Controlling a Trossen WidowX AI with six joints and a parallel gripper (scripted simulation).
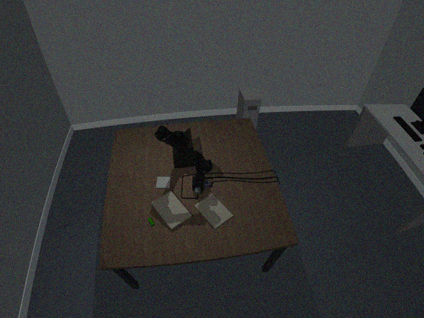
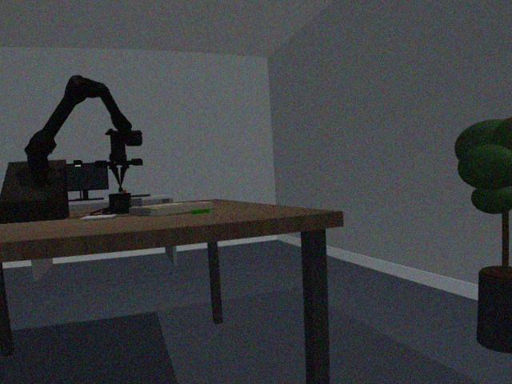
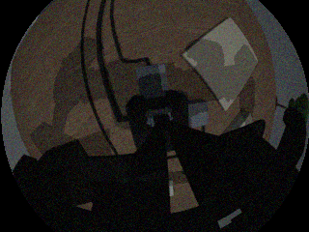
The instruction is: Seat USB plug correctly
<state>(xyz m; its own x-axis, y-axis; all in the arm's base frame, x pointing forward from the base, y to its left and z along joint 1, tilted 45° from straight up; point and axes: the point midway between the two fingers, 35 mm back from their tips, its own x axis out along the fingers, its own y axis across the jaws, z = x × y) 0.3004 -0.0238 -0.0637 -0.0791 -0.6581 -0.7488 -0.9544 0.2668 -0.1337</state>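
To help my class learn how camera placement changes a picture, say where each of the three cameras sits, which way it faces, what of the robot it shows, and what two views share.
Top: high above the table, looking down; shows the arm from above.
Exterior: beside the table near tabletop height, looking across it; shows the arm and gripper side-on.
Wrist: on the arm near the gripper, looking past its dark fingers.
Shared: top and exterior both show the green object.

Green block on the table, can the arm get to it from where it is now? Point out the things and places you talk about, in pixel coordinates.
Probably not yet: the gripper (image 2: pixel 120 189) is shut on something at the power cube (image 2: pixel 119 203), with a book (image 1: pixel 171 210) between.
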